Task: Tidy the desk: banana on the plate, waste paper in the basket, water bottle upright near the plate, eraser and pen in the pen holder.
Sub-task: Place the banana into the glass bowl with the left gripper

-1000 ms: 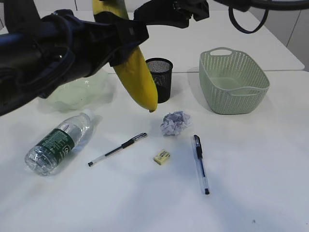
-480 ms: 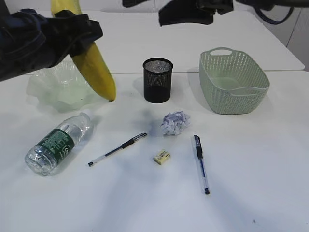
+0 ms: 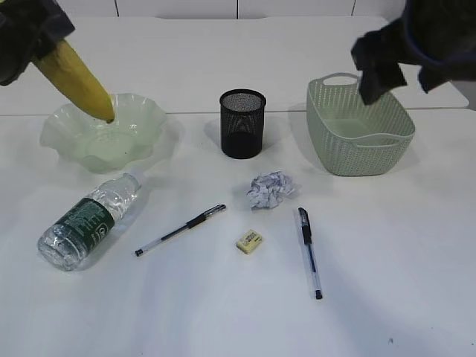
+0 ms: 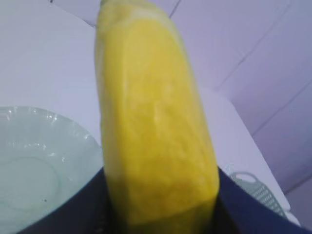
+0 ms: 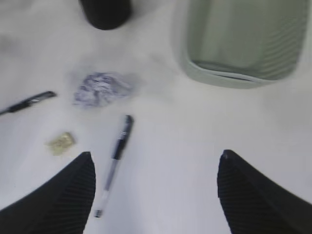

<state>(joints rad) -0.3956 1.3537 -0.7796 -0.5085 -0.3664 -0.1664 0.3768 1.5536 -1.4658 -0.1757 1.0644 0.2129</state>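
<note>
Exterior view: left gripper, clamped on the banana, has swung from mid-desk to the far left corner; the banana's dark tip now hangs over the plate, not yet laid down. Release looks close. Right gripper, jaws wide and empty, has dropped in above the basket. Waste paper, eraser, both pens and the lying water bottle untouched on the desk.

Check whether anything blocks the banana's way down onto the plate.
Nothing visible does. The banana, held by the left gripper, hangs tip-down over the plate, whose bowl looks bare. The water bottle lies on the desk in front of the plate, apart from it.
</note>
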